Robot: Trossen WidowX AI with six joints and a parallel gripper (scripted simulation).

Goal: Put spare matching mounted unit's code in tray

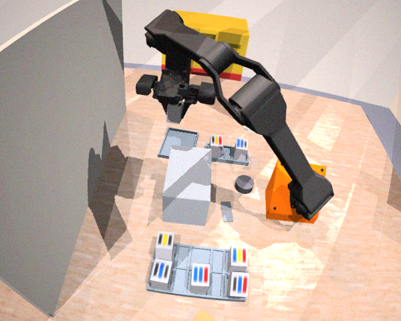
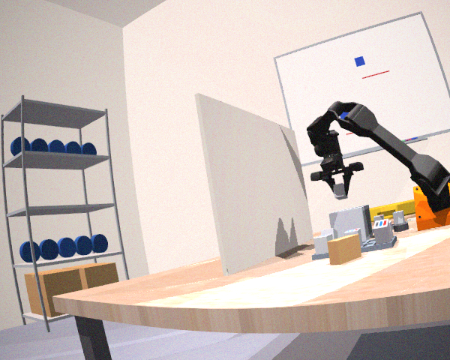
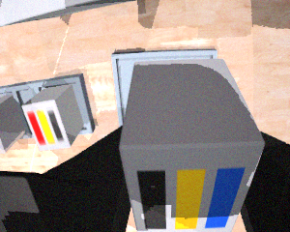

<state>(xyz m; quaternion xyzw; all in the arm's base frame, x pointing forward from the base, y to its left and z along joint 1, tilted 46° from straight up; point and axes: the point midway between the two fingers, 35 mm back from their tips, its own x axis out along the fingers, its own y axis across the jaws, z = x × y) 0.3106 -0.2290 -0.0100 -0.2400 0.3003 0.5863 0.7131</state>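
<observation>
My gripper [image 1: 175,110] [image 2: 340,187] [image 3: 179,129] is shut on a grey spare block [image 1: 174,116] [image 2: 340,192] [image 3: 184,106], whose stripes read black, yellow, blue in the wrist view. It holds the block in the air, high over the table. The square tray [image 1: 182,138] [image 3: 126,72] is empty where it shows; in the wrist view it lies below and beyond the block, which hides part of it. A large grey box [image 1: 186,186] [image 2: 349,223] stands in front of the tray. I cannot tell the mounted unit or its printed code.
A small rack [image 1: 228,160] [image 3: 85,103] beside the tray holds two striped spares. A front rack [image 1: 200,255] holds several more. A tall grey panel [image 1: 49,138] [image 2: 252,186] stands at the left. A dark puck [image 1: 244,184] and thin plate [image 1: 226,211] lie right of the box.
</observation>
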